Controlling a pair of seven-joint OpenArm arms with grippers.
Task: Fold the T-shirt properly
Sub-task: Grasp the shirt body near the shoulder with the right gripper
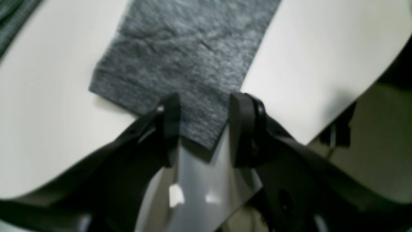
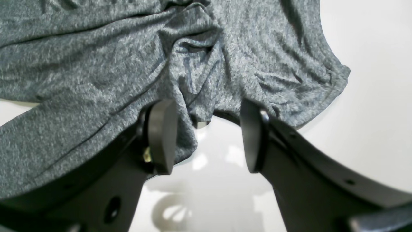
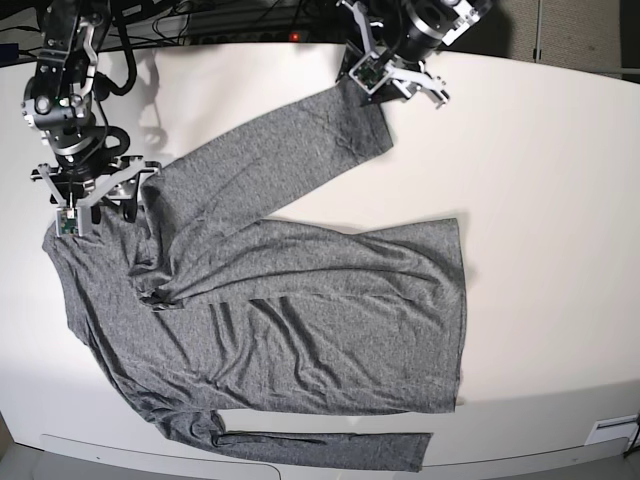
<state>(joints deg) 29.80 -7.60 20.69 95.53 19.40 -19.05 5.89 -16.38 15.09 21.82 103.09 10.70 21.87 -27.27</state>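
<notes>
A: Which step are we at?

B: Early, by my reading. The T-shirt [image 3: 290,330] lies spread on the white table [image 3: 540,200], body crosswise, 1 long sleeve [image 3: 270,150] running up toward the far edge, the other sleeve [image 3: 320,448] along the near edge. No fold lies across the body yet; only that upper sleeve is angled over it. I judge the sleeve fold is the step in hand.

A: And the pincers?

B: The left gripper [image 1: 201,124] has its jaws apart, 1 on each side of the sleeve's cuff end [image 1: 180,80]. The cuff lies flat between them and nothing is pinched. The right gripper [image 2: 209,135] is also open, jaws standing wide over bunched fabric at the shoulder [image 2: 193,74]; a ridge of cloth rises between the pads but they are not closed on it.

A: What does the next move call for?

B: Probably both need to drop and close on cloth, the left at the cuff, the right at the shoulder. Thin knit lying flat is hard to pick; the left jaw may scrape table and catch only 1 layer.
</notes>
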